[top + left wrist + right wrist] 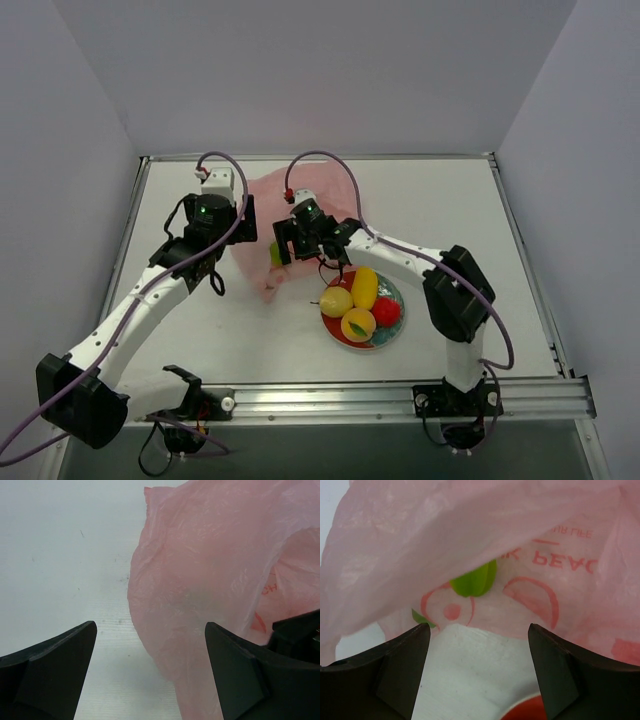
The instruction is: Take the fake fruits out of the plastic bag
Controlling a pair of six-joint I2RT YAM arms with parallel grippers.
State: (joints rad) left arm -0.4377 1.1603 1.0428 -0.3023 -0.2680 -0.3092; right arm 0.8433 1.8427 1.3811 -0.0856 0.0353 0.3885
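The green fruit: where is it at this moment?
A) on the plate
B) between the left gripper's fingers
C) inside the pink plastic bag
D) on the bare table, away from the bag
C: the right wrist view shows the green fruit tucked under the upper fold of the plastic bag, in its open mouth.

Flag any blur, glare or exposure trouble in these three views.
Top view: even soft light, sharp, with small glints on the fruits on the plate. Left wrist view: table washed out pale, bag crisp, left fingers dark and soft-edged. Right wrist view: bag print readable, green fruit sharp, right fingers nearly featureless black.
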